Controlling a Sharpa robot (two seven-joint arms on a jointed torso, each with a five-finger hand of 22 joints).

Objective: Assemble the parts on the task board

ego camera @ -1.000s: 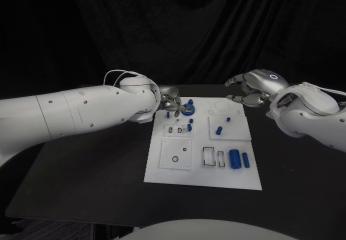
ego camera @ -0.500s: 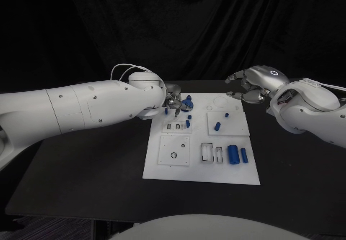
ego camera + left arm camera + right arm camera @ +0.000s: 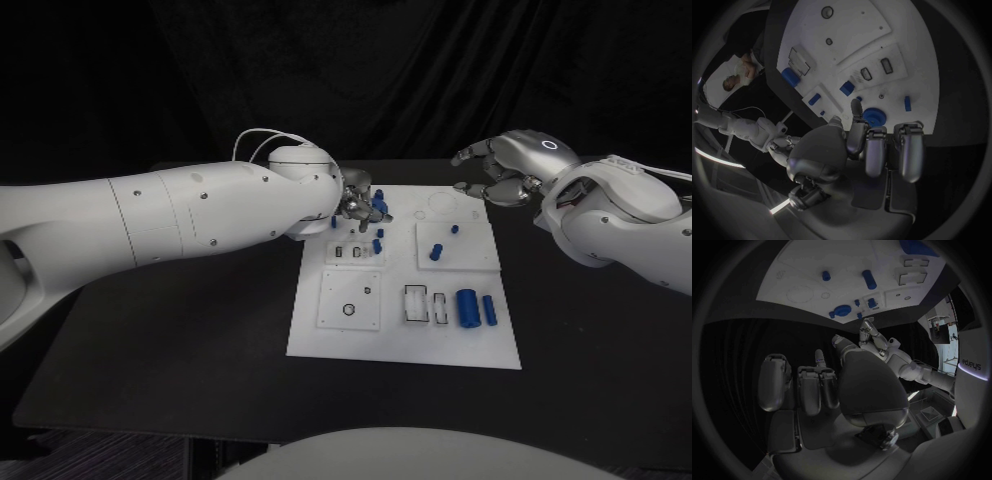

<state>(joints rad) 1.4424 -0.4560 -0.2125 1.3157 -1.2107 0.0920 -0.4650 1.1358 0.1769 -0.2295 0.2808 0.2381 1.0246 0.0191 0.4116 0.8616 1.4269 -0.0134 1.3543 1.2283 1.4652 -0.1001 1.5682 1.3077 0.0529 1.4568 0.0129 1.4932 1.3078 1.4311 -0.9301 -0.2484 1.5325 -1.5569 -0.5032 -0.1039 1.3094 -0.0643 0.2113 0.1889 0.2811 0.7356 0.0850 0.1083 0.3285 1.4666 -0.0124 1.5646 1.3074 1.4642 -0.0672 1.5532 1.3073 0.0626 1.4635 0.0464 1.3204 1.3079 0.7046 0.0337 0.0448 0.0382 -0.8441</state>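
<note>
The white task board (image 3: 368,340) lies in the middle of the black table. A blue gear (image 3: 378,209) sits at its far left corner. My left hand (image 3: 353,205) is right at it. In the left wrist view the gear lies on the board just beyond the fingertips, so my left hand (image 3: 870,150) is not holding it. My right hand (image 3: 505,172) hovers above the board's far right corner with its fingers loosely bent and apart, holding nothing. In the right wrist view my right hand (image 3: 811,385) sits far back from the gear (image 3: 842,310).
Small blue pegs (image 3: 376,245) (image 3: 436,253) stand in the board's middle blocks. A thick blue cylinder (image 3: 467,307) and a thinner one (image 3: 492,311) lie at the near right. My left forearm (image 3: 173,220) crosses the table left of the board.
The camera has shifted slightly. My left hand stays at the blue gear and has edged a little to the right. My right hand has hardly moved.
</note>
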